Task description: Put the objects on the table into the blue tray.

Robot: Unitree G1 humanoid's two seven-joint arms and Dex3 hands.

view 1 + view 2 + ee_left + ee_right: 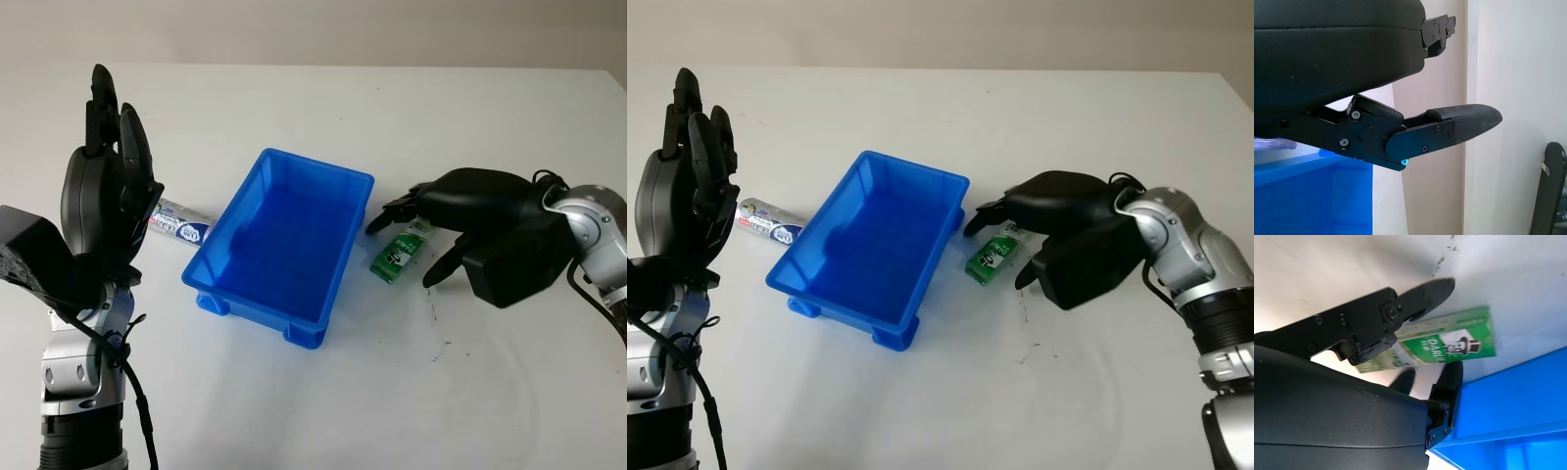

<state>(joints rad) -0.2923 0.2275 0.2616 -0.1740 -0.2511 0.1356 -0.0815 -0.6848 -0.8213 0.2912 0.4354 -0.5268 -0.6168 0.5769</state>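
Note:
A blue tray (319, 176) stands empty at the middle of the white table. Right of it lies a green toothpaste box (392, 262), flat on the table and close to the tray's wall (1508, 401). My right hand (405, 251) is open and low over the box (1449, 345), with its thumb on the near side and its other fingers on the tray side. A white and blue tube (181, 227) lies just left of the tray, partly behind my left hand (108, 166). That hand is open and raised upright above the table's left side.
Small dark specks mark the table (436, 313) in front of the right hand. The table's far edge (313, 67) runs along the back, with a pale wall behind it.

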